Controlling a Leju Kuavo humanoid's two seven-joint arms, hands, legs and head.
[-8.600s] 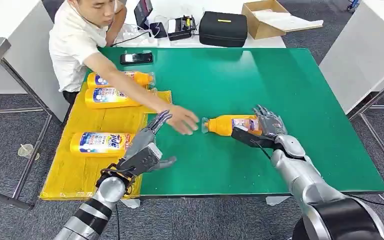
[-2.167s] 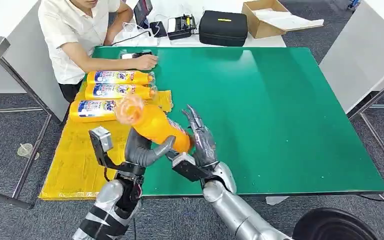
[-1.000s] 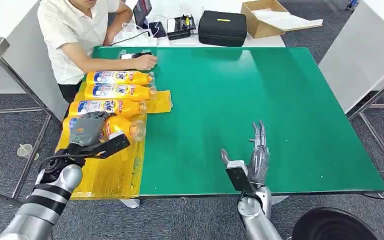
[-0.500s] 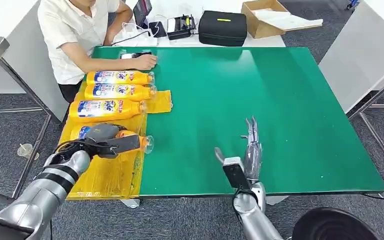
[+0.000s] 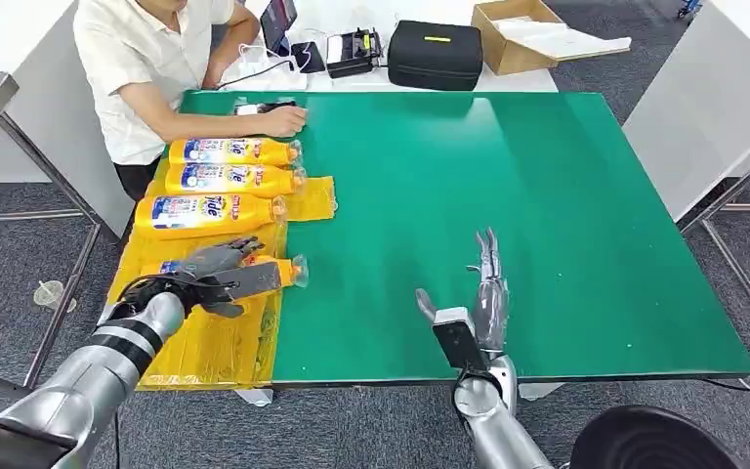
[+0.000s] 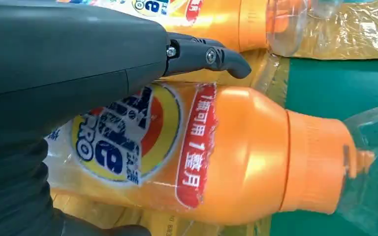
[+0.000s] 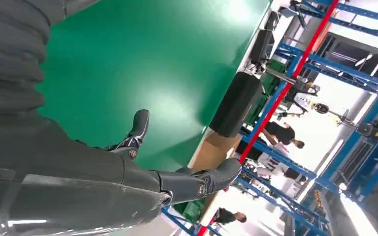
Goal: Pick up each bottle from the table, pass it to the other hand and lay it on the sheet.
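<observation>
left fingers: spread, lifted over the fourth detergent bottle [image 5: 254,275]; the left hand [image 5: 217,267] hovers on it without a closed grip, as the left wrist view also suggests.
right fingers: straight and apart, holding nothing; right hand [image 5: 486,298] stands above the green table [image 5: 547,195] near its front edge.
fourth bottle: lying on the yellow sheet [image 5: 205,342], nearest the table's front edge, cap pointing onto the green.
other bottles: three detergent bottles [image 5: 208,211] in a row on the sheet, behind the fourth.
progress: four on the sheet, none seen on the green; judged complete or nearly so, pending release.
writing: orange body, round blue-yellow logo, partly hidden; red band reads "1瓶可用 1整月".
</observation>
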